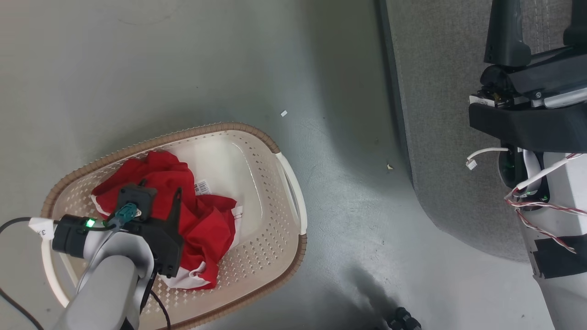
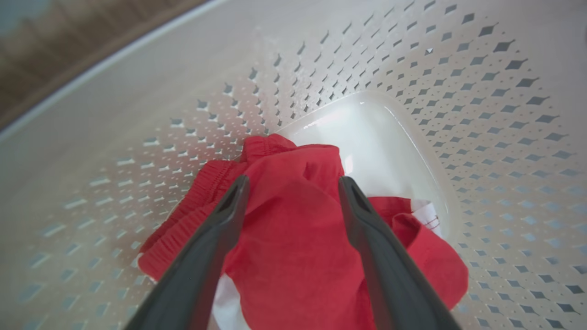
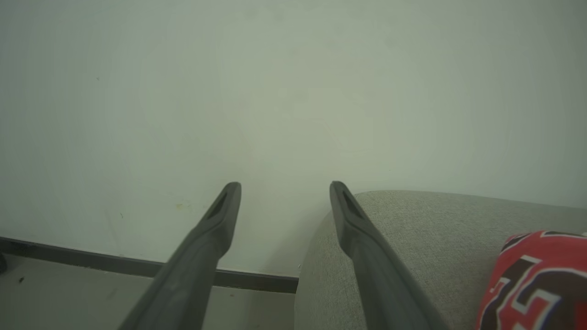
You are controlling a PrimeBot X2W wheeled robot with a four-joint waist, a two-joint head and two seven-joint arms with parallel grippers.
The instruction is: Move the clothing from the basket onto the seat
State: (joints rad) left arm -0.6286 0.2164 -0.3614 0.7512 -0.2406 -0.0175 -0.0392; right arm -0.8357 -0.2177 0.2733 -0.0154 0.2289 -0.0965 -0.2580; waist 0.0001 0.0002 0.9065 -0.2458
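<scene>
The cream basket (image 1: 293, 192) stands on the floor at the lower left with crumpled red clothing (image 1: 202, 220) in it. My left gripper (image 2: 291, 183) is down inside the basket (image 2: 458, 91), open, its fingers straddling a raised fold of the red clothing (image 2: 293, 238) with an elastic waistband at the left. The grey seat (image 1: 435, 91) lies to the right, with my right arm (image 1: 527, 119) above it. My right gripper (image 3: 284, 185) is open and holds nothing, at the corner of the seat (image 3: 435, 229). A red garment with black white-outlined numerals (image 3: 536, 284) lies on the seat.
Grey-green floor runs between basket and seat, with a white scrap (image 1: 284, 113) and a crumb (image 1: 390, 167) on it. A dark object (image 1: 403, 321) sits at the bottom edge. A pale wall with dark skirting (image 3: 137, 266) stands beyond the seat.
</scene>
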